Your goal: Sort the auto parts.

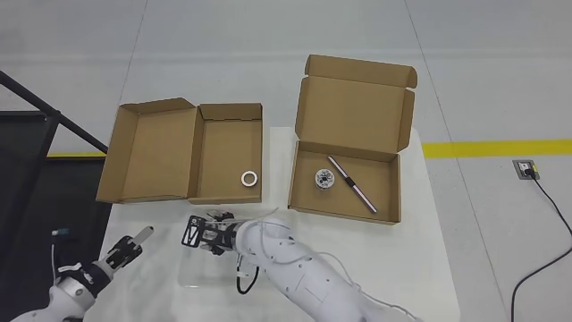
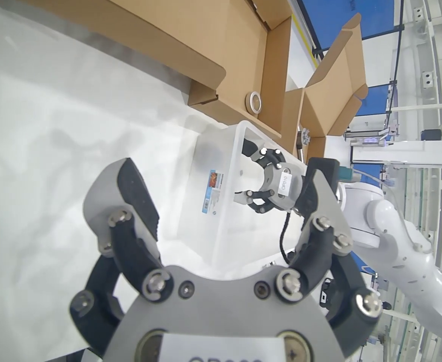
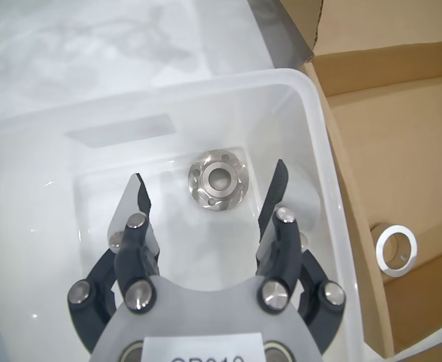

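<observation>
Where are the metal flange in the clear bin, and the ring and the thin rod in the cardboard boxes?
metal flange (image 3: pixel 204 181): right wrist view, on its raised hub rim.
ring (image 3: pixel 396 228): right wrist view, on its flat band.
thin rod (image 1: pixel 350 182): top view, mid-length.

Two open cardboard boxes side by side toward rear of tabletop (image 1: pixel 411 259), gap between them.
Left box (image 1: pixel 219 152): lid laid out to left; ring (image 1: pixel 249 177) in tray, near front right corner.
Right box (image 1: pixel 384 174): lid standing behind tray; toothed part (image 1: pixel 324 178) left of centre, rod (image 1: pixel 350 182) just beside it on right, lying diagonal.
Plastic bin (image 3: pixel 243 77) in front of left box, just beside its front wall.
Flanged hub (image 3: pixel 217 180) on bin floor.
Right gripper (image 3: pixel 209 178) inside bin, above hub.
Left gripper (image 1: pixel 134 240) over front left tabletop corner, left of bin.
</observation>
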You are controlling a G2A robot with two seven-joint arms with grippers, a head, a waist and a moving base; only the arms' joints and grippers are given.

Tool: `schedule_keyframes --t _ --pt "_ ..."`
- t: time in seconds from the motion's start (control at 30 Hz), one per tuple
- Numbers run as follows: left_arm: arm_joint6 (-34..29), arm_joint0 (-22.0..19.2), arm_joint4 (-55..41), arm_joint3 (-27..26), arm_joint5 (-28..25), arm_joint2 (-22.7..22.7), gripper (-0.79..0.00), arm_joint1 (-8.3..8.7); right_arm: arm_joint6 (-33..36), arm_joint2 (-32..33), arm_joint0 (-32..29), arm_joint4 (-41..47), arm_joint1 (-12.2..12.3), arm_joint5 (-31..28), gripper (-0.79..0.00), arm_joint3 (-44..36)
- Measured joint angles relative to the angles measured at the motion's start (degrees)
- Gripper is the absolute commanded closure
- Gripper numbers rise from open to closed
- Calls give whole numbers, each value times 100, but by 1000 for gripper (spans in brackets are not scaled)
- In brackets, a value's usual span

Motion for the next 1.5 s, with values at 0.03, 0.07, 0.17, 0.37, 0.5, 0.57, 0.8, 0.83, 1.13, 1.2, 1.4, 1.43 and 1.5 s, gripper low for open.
schedule_keyframes --t 0.03,0.07,0.17,0.37,0.5,0.57,0.8,0.83,1.13,1.2,1.4,1.43,1.5 --pt "13 -14 -2 19 4 -13 -785 2 -72 -11 -21 -40 14 -20 -619 -7" --pt "28 -27 -21 56 0 -58 -785 7 -167 -25 -50 -96 34 -38 -619 -23" --pt "44 -25 -117 184 -50 -249 -785 23 -507 -69 -149 -264 99 -82 -600 -113" --pt "-6 37 -314 416 -163 -607 -785 53 -1355 -107 -408 -663 314 214 -600 -392" --pt "-78 91 -404 429 -255 -675 -785 61 -1710 -48 -599 -884 502 523 -576 -748" --pt "-102 136 -380 373 -349 -640 -785 60 -1807 9 -709 -997 621 624 -576 -1020" --pt "-84 152 -202 198 -339 -321 -785 44 -1582 310 -1347 -1598 1126 901 -600 -2497" --pt "-84 139 -153 182 -325 -267 -785 43 -1473 374 -1475 -1697 1204 926 -606 -2767" --pt "-206 40 -218 142 -342 132 -785 29 -615 1454 -3362 -2798 2076 468 -785 -5987" --pt "-274 0 -329 181 -332 200 -785 27 -562 1652 -3730 -2822 2166 297 -785 -6511" --pt "-189 -117 -437 233 -282 536 -785 -3 -564 1631 -3661 -2810 2159 322 -785 -6425" --pt "-168 -138 -440 236 -269 593 -785 -9 -565 1633 -3675 -2809 2161 334 -785 -6434" --pt "-122 -206 -458 248 -233 714 -785 -20 -679 1665 -3747 -2829 2187 369 -785 -6493"
